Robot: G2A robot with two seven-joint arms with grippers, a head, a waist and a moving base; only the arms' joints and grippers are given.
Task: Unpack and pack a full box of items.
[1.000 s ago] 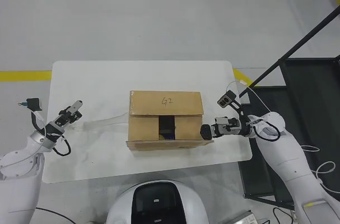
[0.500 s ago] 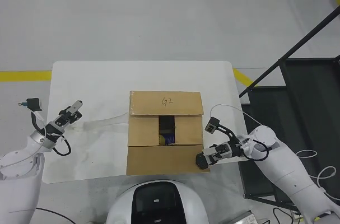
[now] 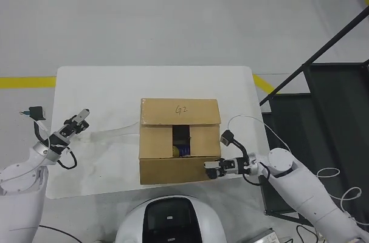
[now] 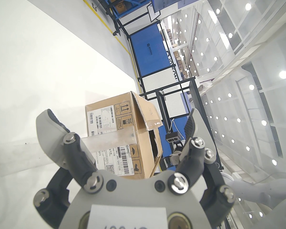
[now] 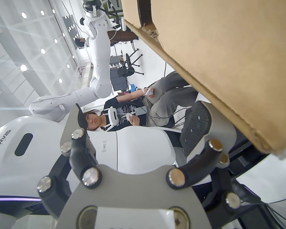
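A brown cardboard box point(image 3: 180, 113) stands in the middle of the white table point(image 3: 99, 91). Its far flap lies flat, and its near flap point(image 3: 172, 171) sticks out toward the table's front edge. Dark items point(image 3: 182, 146) show through the gap between them. My right gripper point(image 3: 210, 168) is open at the near flap's right corner. In the right wrist view that flap point(image 5: 217, 48) lies just beyond one of the fingers point(image 5: 197, 125) of the right gripper point(image 5: 135, 122). My left gripper point(image 3: 78, 123) is open over the table's left side, well away from the box point(image 4: 124, 129), holding nothing point(image 4: 121, 125).
A clear strip of tape point(image 3: 114, 132) runs from the box's left side across the table. A black metal rack point(image 3: 330, 115) stands close to the table's right edge. A yellow floor line point(image 3: 20, 81) passes behind the table.
My right gripper has swung from the box's right side around to its near right corner. The near flap now sticks out further toward the front. The left arm has stayed put.
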